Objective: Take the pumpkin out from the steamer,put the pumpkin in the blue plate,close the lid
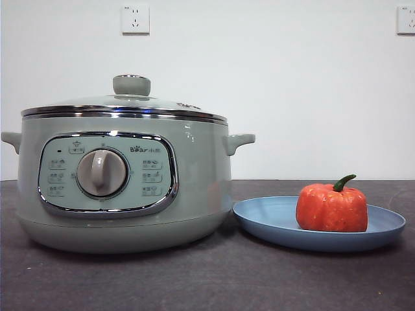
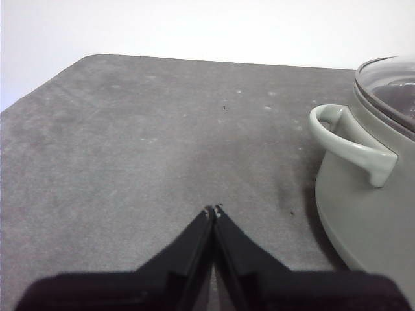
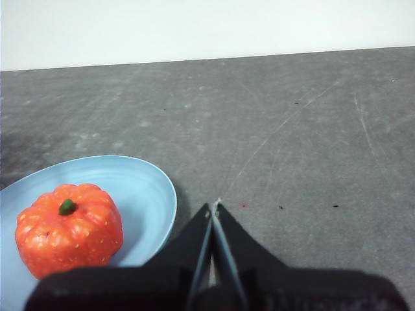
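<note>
**Grippers at rest; all three steps appear complete**

The left gripper (image 2: 213, 208) is shown with its jaws pressed together and nothing between them, held over bare table (image 2: 130, 149). The steamer (image 2: 363, 214) is seen off to one side of it, near but not touched, with one side handle (image 2: 350, 144) turned toward the camera. The right gripper (image 3: 213, 206) is likewise shown with jaws pressed together and nothing pinched, just beside the rim of the plate (image 3: 152, 188) and apart from it. Neither arm is seen in the front view.

The pumpkin (image 1: 332, 207) is seen upright on the plate (image 1: 272, 217), stem (image 1: 343, 182) up, toward the side of the plate away from the steamer (image 1: 123, 188). The plate lies on the table just beside the steamer's base; whether the two touch cannot be told. The lid (image 1: 130, 103) is seated level on the steamer, its chrome rim resting all round and its knob (image 1: 131, 85) on top.

Judged from this layout, the pumpkin has been taken out and plated, and the lid has been closed. Nothing of the task appears to be left, and both arms are taken to be waiting.
</note>
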